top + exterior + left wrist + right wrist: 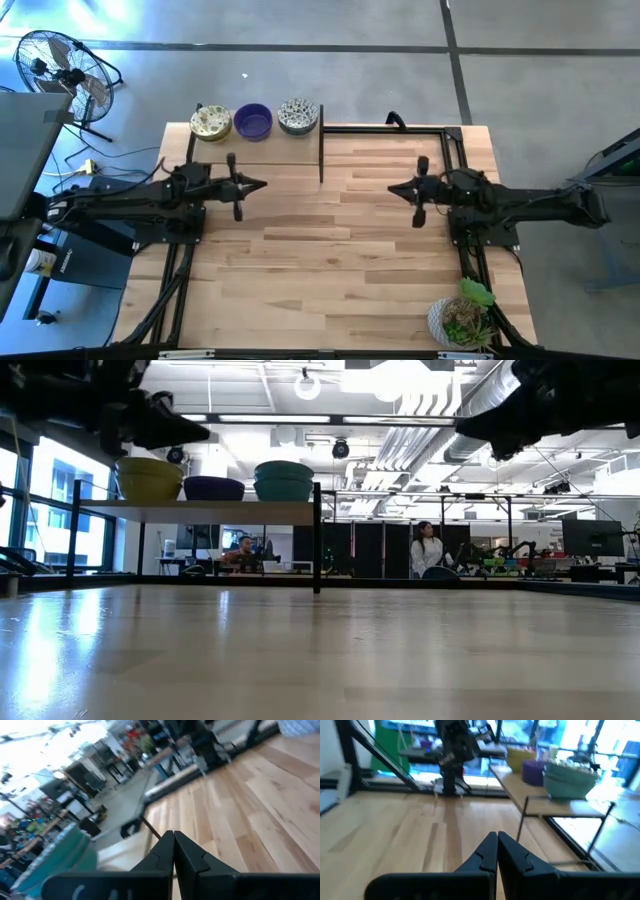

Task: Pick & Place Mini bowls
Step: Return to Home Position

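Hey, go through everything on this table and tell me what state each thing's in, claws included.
Left claw: shut, empty, above the table.
Right claw: shut, empty, above the table.
Yellow bowls: stacked upright on the shelf.
Purple bowl: upright on the shelf.
Teal bowls: stacked upright on the shelf.
Plant pot: upright, table corner.

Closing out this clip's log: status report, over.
Left gripper shut, empty, above table near shelf. Right gripper shut, empty, facing it. Mini bowls in a row on shelf. Plant pot at a right-side corner, clear of both.
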